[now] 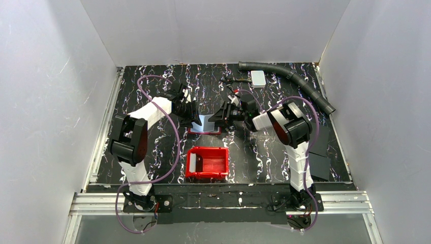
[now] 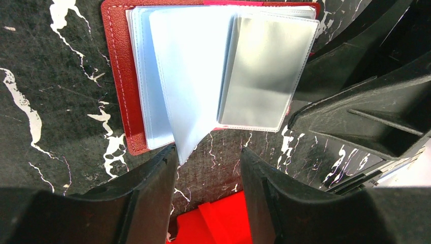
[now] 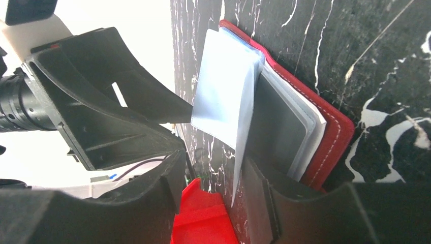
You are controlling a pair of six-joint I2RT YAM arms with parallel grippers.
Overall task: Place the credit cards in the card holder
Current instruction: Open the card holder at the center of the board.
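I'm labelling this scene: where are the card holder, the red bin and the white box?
card holder (image 2: 115, 66), left wrist view, on the red cover's left flap.
red bin (image 1: 208, 149), top external view, on its far rim.
white box (image 1: 258, 78), top external view, on its top face.

left tool (image 2: 208, 158) and right tool (image 3: 213, 161) close together, facing, jaws of both seemingly apart

Left arm (image 1: 133, 134) and right arm (image 1: 292, 129) in white shells, chunky black joints, purple cables (image 1: 177, 145) looping from both, left gripper (image 2: 208, 152) and right gripper (image 3: 213, 160) matte black, ribbed plastic
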